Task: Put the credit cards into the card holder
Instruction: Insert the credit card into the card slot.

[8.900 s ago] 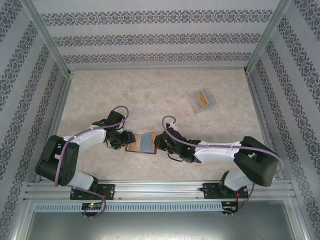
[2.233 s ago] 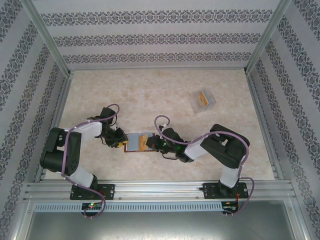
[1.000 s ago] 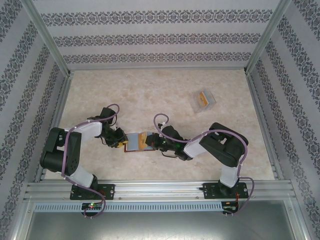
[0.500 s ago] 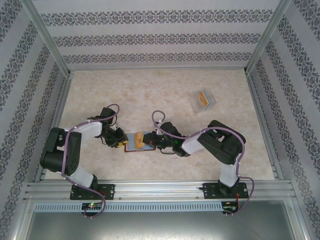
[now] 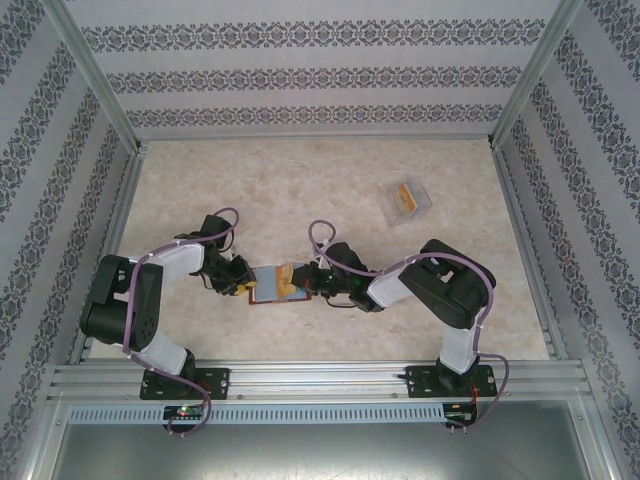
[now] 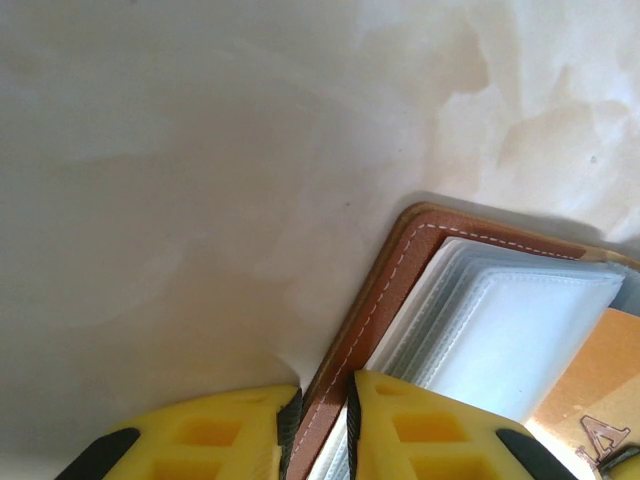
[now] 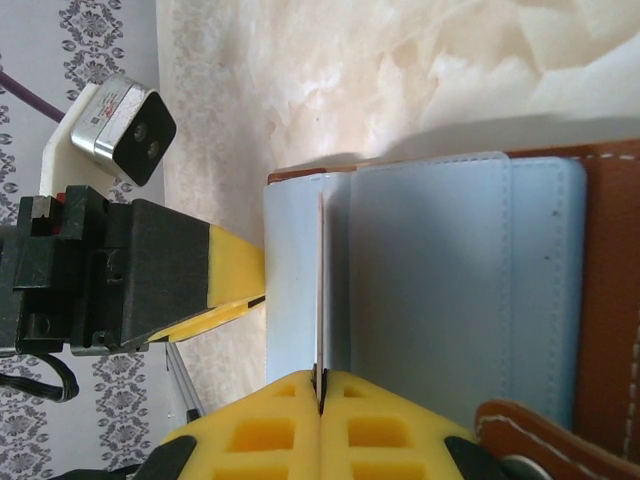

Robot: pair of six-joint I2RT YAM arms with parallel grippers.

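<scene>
Top external view: the card holder (image 5: 268, 288) lies open on the table (image 5: 300, 180), with its blue-grey inside facing up. The left gripper (image 6: 320, 420) is at the left edge of the card holder. Its yellow fingers are almost closed and pinch the brown rim. The right gripper (image 7: 320, 398) is at the right side of the card holder. It is squeezed tight on a thin credit card (image 7: 321, 290), which pokes out over the blue-grey pockets. A clear box (image 5: 407, 202) lies well away to the right of the card holder.
</scene>
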